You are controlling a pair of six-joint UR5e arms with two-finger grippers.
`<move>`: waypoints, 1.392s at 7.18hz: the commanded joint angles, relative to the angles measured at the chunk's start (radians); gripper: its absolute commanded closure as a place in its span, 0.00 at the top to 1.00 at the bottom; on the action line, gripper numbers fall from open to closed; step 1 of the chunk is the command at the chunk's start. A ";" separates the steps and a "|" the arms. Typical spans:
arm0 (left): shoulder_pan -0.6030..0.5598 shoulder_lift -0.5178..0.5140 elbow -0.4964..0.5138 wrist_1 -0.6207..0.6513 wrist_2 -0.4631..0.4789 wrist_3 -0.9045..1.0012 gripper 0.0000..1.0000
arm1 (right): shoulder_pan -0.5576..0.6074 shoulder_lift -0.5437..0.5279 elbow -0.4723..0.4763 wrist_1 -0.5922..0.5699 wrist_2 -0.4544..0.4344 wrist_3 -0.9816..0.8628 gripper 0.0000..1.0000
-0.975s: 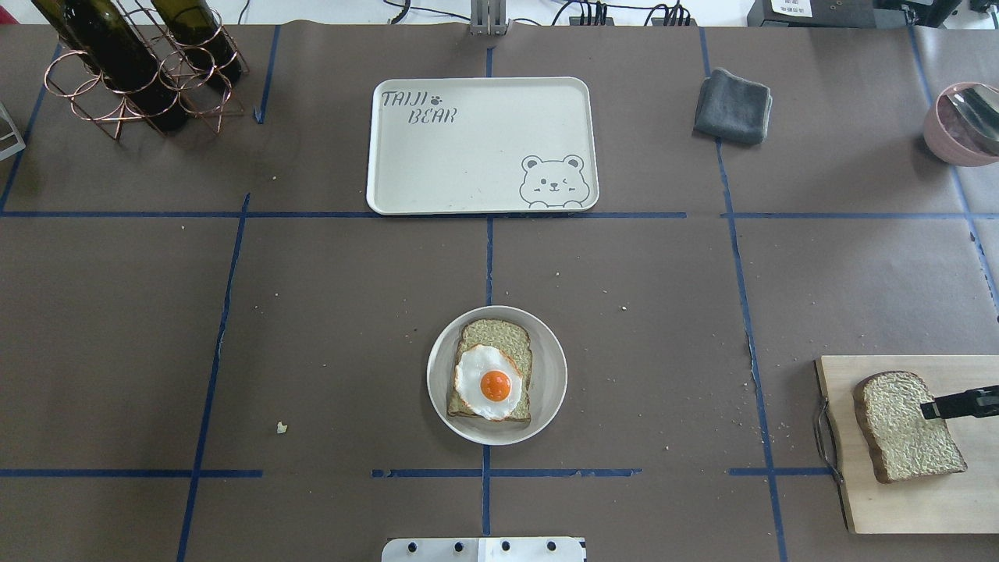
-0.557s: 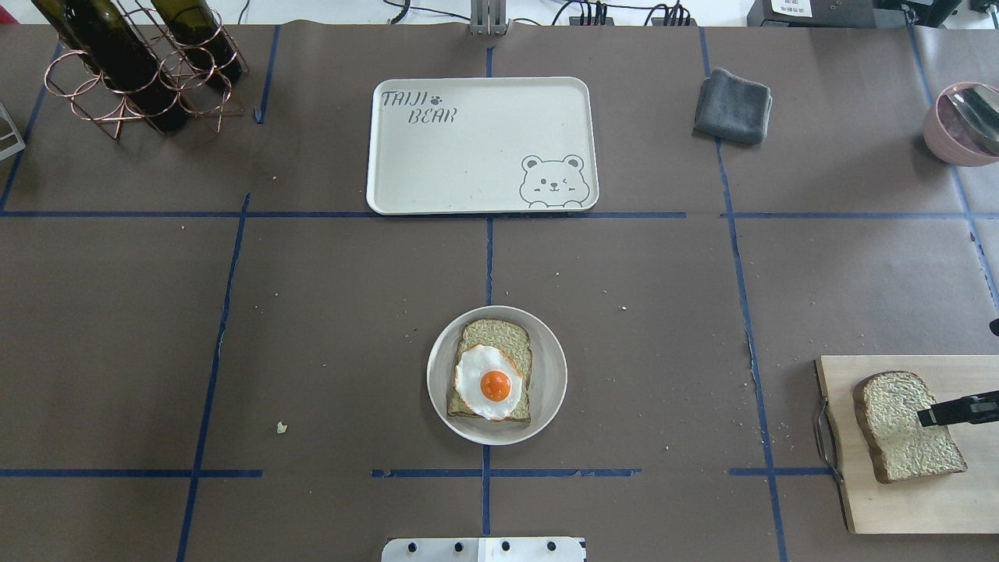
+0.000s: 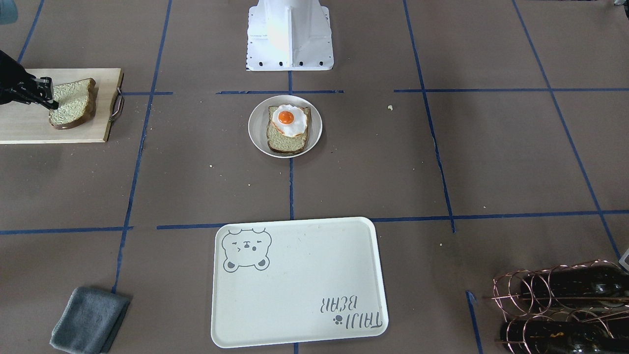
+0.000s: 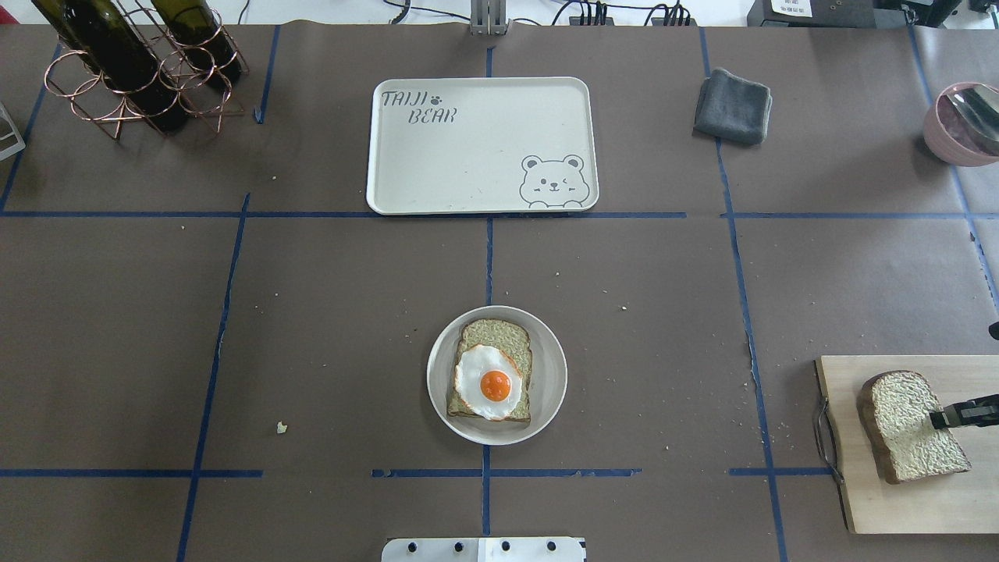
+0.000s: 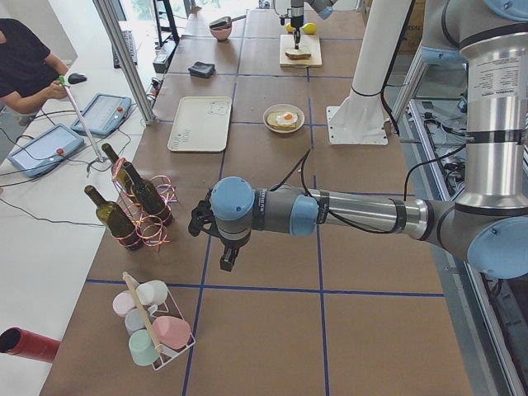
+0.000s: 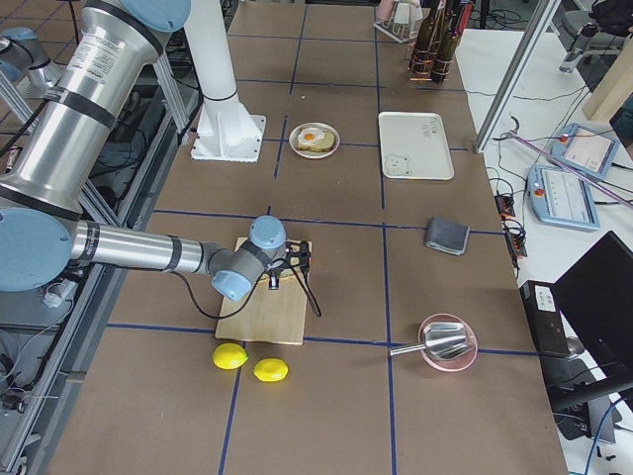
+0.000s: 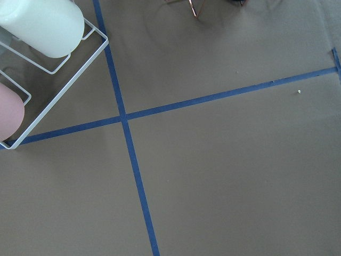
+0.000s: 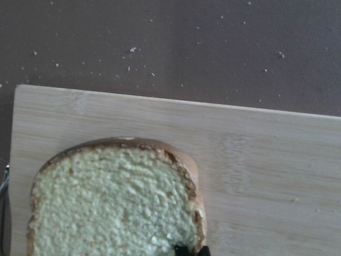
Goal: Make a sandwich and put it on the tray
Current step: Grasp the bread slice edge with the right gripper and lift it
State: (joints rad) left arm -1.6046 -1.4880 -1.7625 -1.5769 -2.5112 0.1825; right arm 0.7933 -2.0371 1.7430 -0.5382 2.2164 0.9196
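Observation:
One bread slice (image 4: 499, 334) lies on a small round plate (image 4: 551, 390) at the table's near middle, with a fried egg (image 4: 488, 382) on top; they also show in the front view (image 3: 285, 142). A second bread slice (image 4: 905, 437) rests on the wooden cutting board (image 4: 897, 499) at the right. My right gripper (image 4: 940, 419) is shut on this slice's right edge, also in the front view (image 3: 49, 103). The wrist view shows the slice (image 8: 117, 202) close up. The cream tray (image 4: 484, 144) lies at the far middle. My left gripper (image 5: 227, 260) hovers over bare table at the far left; I cannot tell its state.
A grey cloth (image 4: 734, 105) lies right of the tray. A copper rack with bottles (image 4: 140, 70) stands at the far left. A pink bowl with a spoon (image 4: 956, 125) sits at the far right. Two lemons (image 6: 229, 356) lie beside the board. A mug rack (image 5: 153, 330) is near the left arm.
My right gripper has lowered slightly and closed on the bread slice on the board, and the slice has shifted a little. Nothing else moved.

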 commanded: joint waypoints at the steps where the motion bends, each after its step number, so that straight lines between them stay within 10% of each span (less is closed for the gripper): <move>1: 0.000 0.000 -0.002 -0.009 0.000 -0.002 1.00 | 0.004 -0.003 0.000 0.059 0.011 0.024 0.00; 7: -0.005 0.002 0.000 -0.014 0.000 -0.002 1.00 | 0.009 -0.009 0.010 0.278 0.096 0.161 0.00; 10: -0.005 0.002 0.002 -0.014 0.000 -0.002 1.00 | 0.004 0.163 0.055 0.339 0.115 0.474 0.00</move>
State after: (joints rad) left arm -1.6091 -1.4864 -1.7621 -1.5907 -2.5111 0.1810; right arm 0.7989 -1.9541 1.7840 -0.2106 2.3202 1.2741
